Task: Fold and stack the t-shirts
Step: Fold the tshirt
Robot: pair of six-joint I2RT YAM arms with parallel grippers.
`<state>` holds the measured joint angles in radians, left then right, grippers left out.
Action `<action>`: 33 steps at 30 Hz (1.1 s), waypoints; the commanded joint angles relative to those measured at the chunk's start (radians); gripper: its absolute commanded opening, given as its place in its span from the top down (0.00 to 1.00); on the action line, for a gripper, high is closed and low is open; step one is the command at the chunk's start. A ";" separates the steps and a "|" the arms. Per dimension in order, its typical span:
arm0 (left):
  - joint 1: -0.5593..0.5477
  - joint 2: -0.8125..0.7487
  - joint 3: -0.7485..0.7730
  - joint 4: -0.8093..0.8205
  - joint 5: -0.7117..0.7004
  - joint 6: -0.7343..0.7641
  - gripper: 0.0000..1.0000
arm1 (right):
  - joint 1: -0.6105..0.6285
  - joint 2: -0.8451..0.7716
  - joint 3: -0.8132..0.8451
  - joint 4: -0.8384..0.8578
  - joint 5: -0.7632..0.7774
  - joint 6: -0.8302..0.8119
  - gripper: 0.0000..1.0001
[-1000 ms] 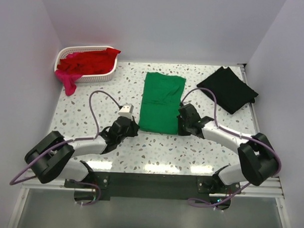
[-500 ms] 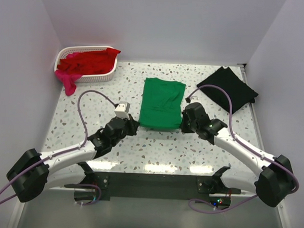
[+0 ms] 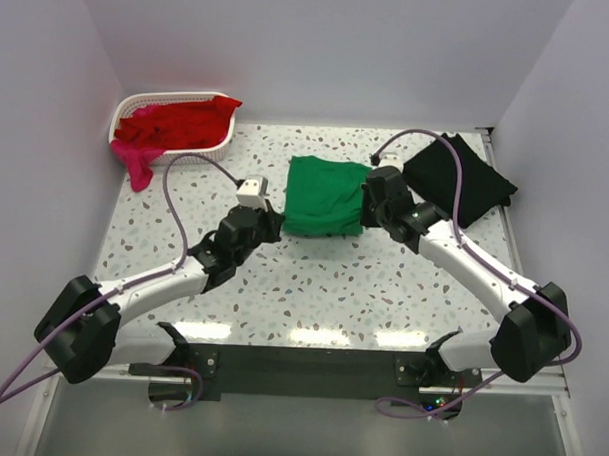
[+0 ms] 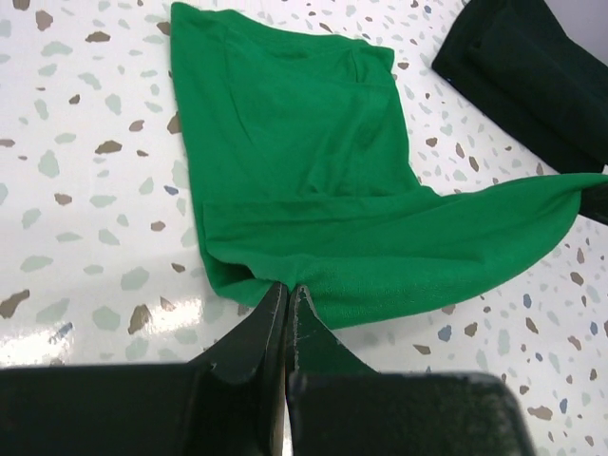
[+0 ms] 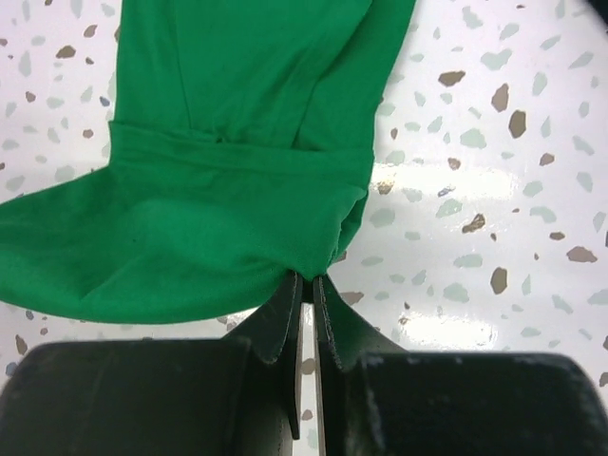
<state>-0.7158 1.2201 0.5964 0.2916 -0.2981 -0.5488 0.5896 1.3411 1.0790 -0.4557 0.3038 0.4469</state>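
Observation:
A bright green t-shirt point(image 3: 324, 196) lies mid-table, its near hem lifted and carried back over the rest. My left gripper point(image 3: 273, 224) is shut on the hem's left corner, seen in the left wrist view point(image 4: 287, 285) against the green cloth point(image 4: 304, 161). My right gripper point(image 3: 369, 202) is shut on the right corner, seen in the right wrist view point(image 5: 308, 277) with the green cloth point(image 5: 237, 171). A folded black t-shirt point(image 3: 458, 179) lies at the back right. Red t-shirts point(image 3: 176, 123) fill the basket and a magenta-pink one point(image 3: 139, 165) hangs over its rim.
The white lattice basket point(image 3: 202, 153) stands at the back left corner. White walls close the table on three sides. Purple cables loop above both arms. The black shirt's edge shows in the left wrist view point(image 4: 532, 76).
Both grippers have moved away from the near edge toward the back, carrying the green shirt's near hem over the shirt, which now looks about half as long.

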 commanded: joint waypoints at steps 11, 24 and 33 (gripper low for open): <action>0.179 0.293 0.302 0.107 0.232 0.102 1.00 | -0.149 0.199 0.232 0.043 -0.015 -0.086 1.00; 0.309 0.610 0.560 0.103 0.376 0.107 1.00 | -0.240 0.509 0.537 0.031 -0.058 -0.128 1.00; 0.366 0.779 0.729 0.116 0.478 0.112 1.00 | -0.274 0.673 0.709 -0.001 -0.071 -0.132 1.00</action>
<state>-0.3721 1.9659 1.2533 0.3592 0.1238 -0.4622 0.3317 1.9926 1.7088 -0.4561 0.2249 0.3344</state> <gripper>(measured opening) 0.024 0.062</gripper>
